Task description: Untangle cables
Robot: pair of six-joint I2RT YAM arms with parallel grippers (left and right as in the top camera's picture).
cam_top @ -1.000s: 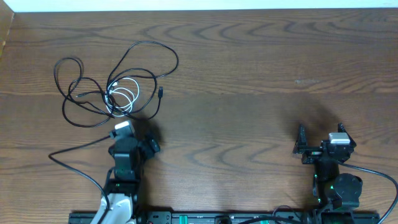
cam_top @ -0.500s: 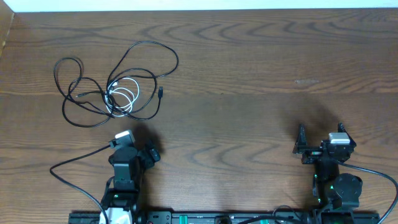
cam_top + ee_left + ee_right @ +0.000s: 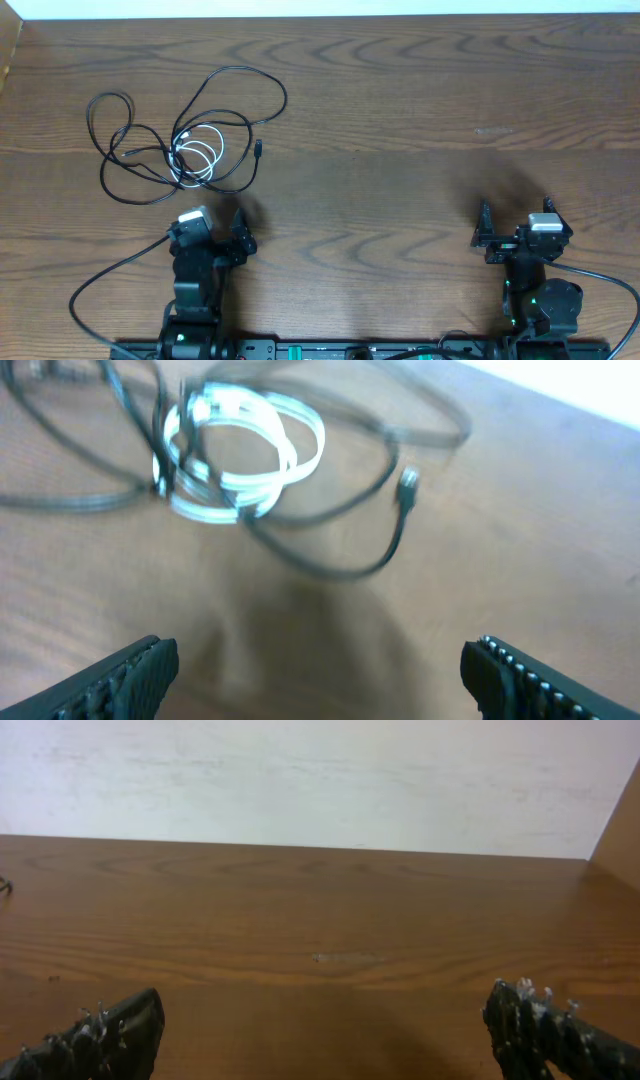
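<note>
The thin white coiled cable [image 3: 200, 155] lies among the long thin black cable's [image 3: 245, 69] loops on the brown wooden worktop's [image 3: 400, 150] left, so the released left claw [image 3: 320, 675] nearby should pinch white strands alone, while the released right claw [image 3: 330, 1040] sits well apart.

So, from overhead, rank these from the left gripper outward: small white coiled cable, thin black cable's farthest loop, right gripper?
1. The small white coiled cable, just ahead of the left gripper.
2. The thin black cable's farthest loop, beyond the coil.
3. The right gripper, far off on the right.
</note>
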